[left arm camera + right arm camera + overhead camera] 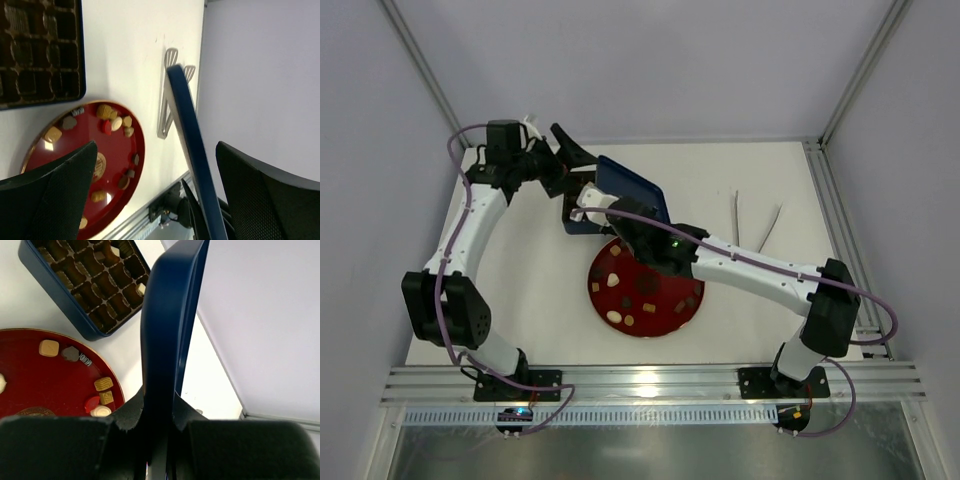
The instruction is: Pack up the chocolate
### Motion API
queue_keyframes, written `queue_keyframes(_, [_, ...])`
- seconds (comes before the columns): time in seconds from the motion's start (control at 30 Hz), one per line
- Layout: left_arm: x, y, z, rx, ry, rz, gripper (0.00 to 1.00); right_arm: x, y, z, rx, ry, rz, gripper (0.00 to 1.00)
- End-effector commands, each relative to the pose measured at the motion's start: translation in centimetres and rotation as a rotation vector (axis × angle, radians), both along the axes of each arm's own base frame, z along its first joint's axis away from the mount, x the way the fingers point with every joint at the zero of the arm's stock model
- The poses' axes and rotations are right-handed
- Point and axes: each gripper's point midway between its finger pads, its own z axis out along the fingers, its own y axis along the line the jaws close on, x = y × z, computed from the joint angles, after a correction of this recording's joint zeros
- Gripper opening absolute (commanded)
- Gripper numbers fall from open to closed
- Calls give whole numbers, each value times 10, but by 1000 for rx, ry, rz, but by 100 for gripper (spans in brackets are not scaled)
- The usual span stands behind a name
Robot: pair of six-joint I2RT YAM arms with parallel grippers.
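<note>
Chocolate [49, 347] is mostly unpacked: many pieces, cream, tan and dark, sit scattered on the red plate [50, 385] on the counter [760, 180].

Blue tin [59, 291] is just beside the plate, open, grid tray exposed. Two pale pieces are visible in cells near its far side. Other cells read dark brown, and I can't tell empty tray from dark pieces.

Lid [165, 330] is off and held on edge, up in the air above the tin and plate. Right gripper [159, 407] has its jaws pinched narrow on the lid's edge. Left gripper [157, 155] has its jaws spread wide. The lid edge runs between them in the left wrist view, and I see no contact.

Tongs [167, 100] lie on the counter off to the right side, well apart from the tin, with nothing on them.

Judgement: early stage. Tin is open and barely loaded.

Left to do:
- park the lid somewhere clear
- move the plate's pieces into the grid cells
- presumably close the tin

Risk: the lid hangs over the open tin and blocks access to it.
</note>
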Motion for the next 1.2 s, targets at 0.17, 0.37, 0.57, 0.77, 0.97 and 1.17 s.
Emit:
queue_keyframes(0.17, [39,43,94,11,-326,164,99,-1,2,48,249,91,57,4])
queue_keyframes(0.37, [52,87,83,160,-350,329,98,31,3,71,607,309,121,4])
queue_keyframes(0.57, [59,122,60,295,-321,425,97,65,22,84,978,626,247,4])
queue_keyframes(0.77, [66,121,8,300,-238,398,97,103,30,81,1348,959,359,4])
queue_keyframes(0.97, [77,126,-35,354,-176,382,96,127,53,58,1521,1186,409,4])
queue_keyframes(1.17, [87,126,-71,374,-122,368,95,142,66,25,1622,1362,412,4])
